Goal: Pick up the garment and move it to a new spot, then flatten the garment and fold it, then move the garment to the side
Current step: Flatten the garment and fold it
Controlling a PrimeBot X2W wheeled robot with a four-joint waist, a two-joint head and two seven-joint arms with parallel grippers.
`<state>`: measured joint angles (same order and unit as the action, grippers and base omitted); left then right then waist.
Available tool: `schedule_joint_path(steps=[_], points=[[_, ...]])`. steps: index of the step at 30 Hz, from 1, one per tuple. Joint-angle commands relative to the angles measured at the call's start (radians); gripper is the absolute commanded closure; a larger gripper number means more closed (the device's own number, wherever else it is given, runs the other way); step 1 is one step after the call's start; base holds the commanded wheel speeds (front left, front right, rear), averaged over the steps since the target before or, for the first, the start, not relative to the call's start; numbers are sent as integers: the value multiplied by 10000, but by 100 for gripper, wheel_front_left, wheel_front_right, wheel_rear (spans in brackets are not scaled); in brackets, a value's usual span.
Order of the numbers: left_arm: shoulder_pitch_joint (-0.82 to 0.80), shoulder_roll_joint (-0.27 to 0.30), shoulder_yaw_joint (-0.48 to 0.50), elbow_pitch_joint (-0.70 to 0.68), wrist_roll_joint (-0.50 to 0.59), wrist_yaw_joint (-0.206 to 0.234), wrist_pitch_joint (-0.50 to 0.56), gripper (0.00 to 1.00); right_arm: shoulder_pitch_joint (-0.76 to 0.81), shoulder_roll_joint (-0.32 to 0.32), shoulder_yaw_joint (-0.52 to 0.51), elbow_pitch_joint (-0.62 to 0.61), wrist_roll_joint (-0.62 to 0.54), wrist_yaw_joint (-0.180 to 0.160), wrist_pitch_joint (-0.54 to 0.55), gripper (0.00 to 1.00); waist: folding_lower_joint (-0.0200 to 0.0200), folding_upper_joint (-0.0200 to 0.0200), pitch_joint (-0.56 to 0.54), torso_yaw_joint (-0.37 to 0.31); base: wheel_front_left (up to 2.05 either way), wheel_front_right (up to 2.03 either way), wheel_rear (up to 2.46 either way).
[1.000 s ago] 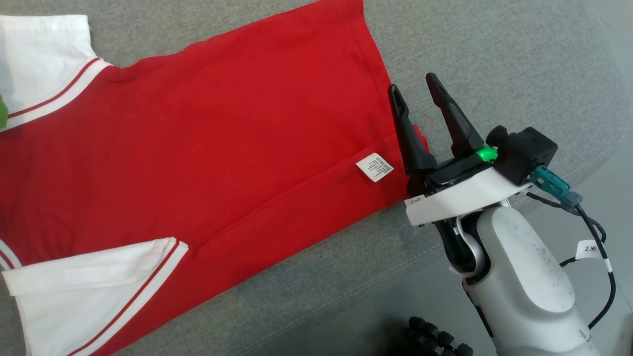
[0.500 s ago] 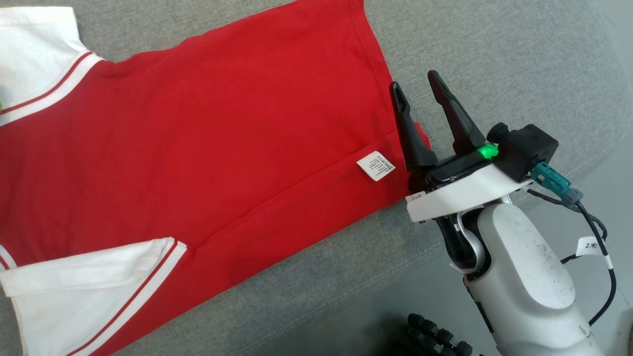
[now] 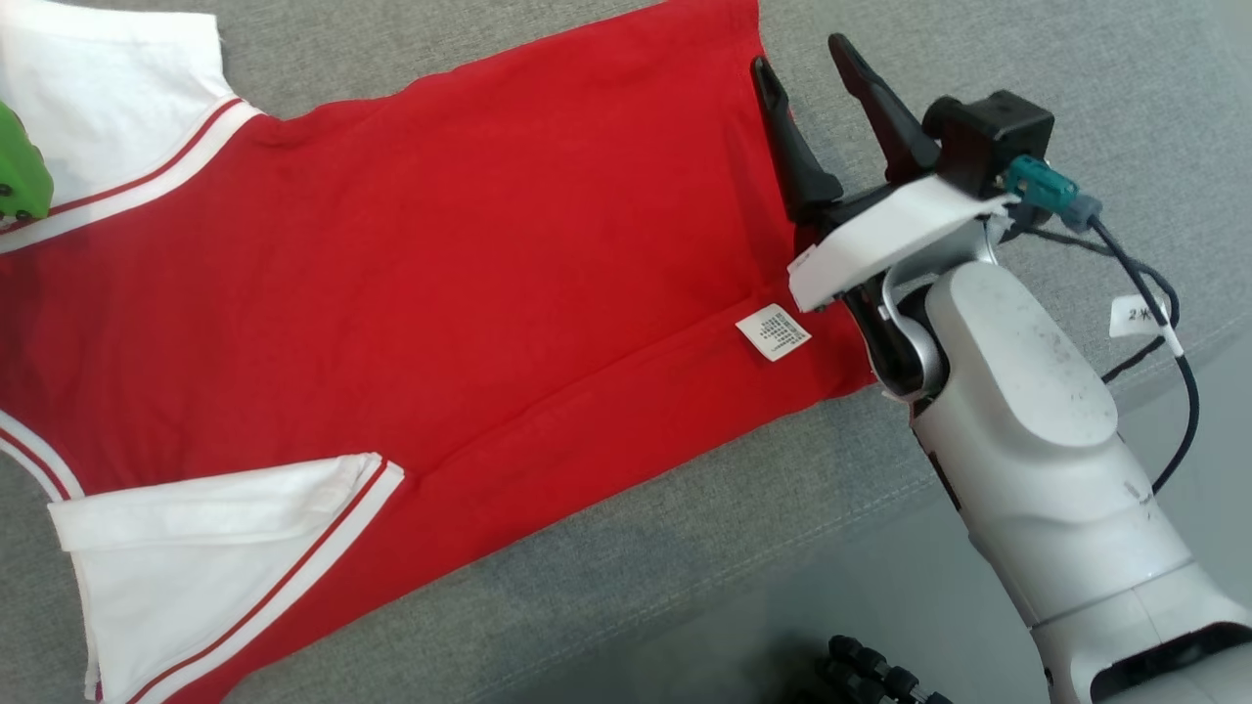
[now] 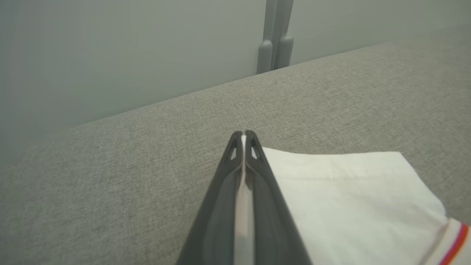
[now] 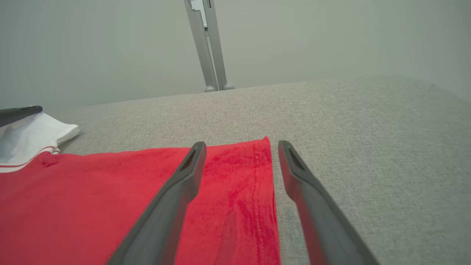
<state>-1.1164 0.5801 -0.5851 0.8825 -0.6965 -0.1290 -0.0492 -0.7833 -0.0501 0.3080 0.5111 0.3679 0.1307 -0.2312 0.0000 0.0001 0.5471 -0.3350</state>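
**Left gripper** (image 4: pixel 243 134): I am seeing its two dark fingers pressed together, with a thin strip of white cloth showing between them. It is pinching the edge of a white sleeve (image 4: pixel 349 191) of the garment (image 3: pixel 440 244). In the right wrist view the same fingers are lying across that sleeve at the far left.

**Right gripper** (image 5: pixel 239 145): its fingers are standing wide apart and holding nothing. They are straddling the stitched hem (image 5: pixel 263 173), one finger over the red cloth and the other over the bare grey surface (image 3: pixel 636 567). I cannot tell whether either finger is touching what lies under it.

**Garment:** a red shirt with white sleeves trimmed in red stripes is lying spread nearly flat on the surface. In the head view it is running on a slant, with the sleeves toward the left and the hem toward the upper right. A long crease is crossing the lower body. A white care label (image 3: pixel 773 331) is lying just beside the right wrist. The second sleeve (image 3: pixel 215 548) is lying folded back over the body at the lower left.

**Surroundings:** a black cable (image 3: pixel 1174 372) with a white tag is looping off the right wrist. A pale wall (image 4: pixel 110 55) and a grey upright post (image 5: pixel 209 48) are standing behind the surface's far edge.
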Motion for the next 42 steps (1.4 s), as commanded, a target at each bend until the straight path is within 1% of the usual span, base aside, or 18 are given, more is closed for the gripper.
schedule_joint_path(steps=[1,5,12,17,24,25,27,32,42], points=[[-128,4,-53,-3,-104,-15,-70,100,-275,-10,9,251,163,1,115,0,0,-1,8,116,0,0,0],[-278,-72,-311,-99,-237,-15,-241,100,-1375,-16,136,1561,287,-1,544,0,0,-1,79,319,0,0,0],[-504,-208,-757,-204,-417,-15,-498,100,-2821,-16,-7,3753,238,-1,655,0,0,-1,211,671,0,0,0],[-635,-312,-1033,-261,-586,-15,-627,100,-3413,-16,59,4957,396,-1,591,0,0,-1,282,865,0,0,0],[-943,-480,-1417,-412,-794,-15,-757,100,-4126,-17,282,6247,573,1,454,0,0,-1,530,1180,0,0,0],[-979,-494,-1470,-422,-807,-15,-781,100,-4197,-16,327,6382,630,-1,430,15,0,-1,556,1220,0,0,0],[-1036,-497,-1563,-424,-853,-15,-831,100,-4368,-19,397,6664,654,-1,347,100,0,-1,586,1273,0,0,0],[-1107,-434,-1794,-400,-989,-15,-967,100,-4533,-40,368,7128,598,-9,-31,100,0,-1,543,1314,0,0,0],[-753,-258,-1922,-508,-1404,-15,-1553,100,-4470,-46,261,7412,191,-7,-334,100,0,-1,129,1430,0,0,0]])
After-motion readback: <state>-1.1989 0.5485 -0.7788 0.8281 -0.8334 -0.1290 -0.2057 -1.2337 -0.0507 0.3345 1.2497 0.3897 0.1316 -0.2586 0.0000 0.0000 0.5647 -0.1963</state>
